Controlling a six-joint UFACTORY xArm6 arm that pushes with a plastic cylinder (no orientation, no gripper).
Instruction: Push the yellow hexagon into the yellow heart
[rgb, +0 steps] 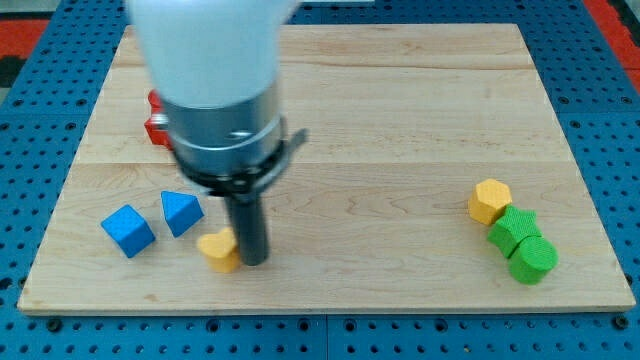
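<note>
The yellow hexagon (490, 200) sits at the view's right, touching a green block below it. The yellow heart (218, 249) lies near the view's bottom left. My tip (253, 261) stands right beside the heart, touching its right side, far to the left of the hexagon. The arm's grey and white body (215, 90) rises above it and hides part of the board.
A blue cube (127, 230) and a blue triangular block (180, 212) lie left of the heart. A red block (155, 122) is partly hidden behind the arm. A green star-like block (513, 229) and a green cylinder (533, 259) sit below the hexagon. The wooden board (400, 100) ends near the view's bottom.
</note>
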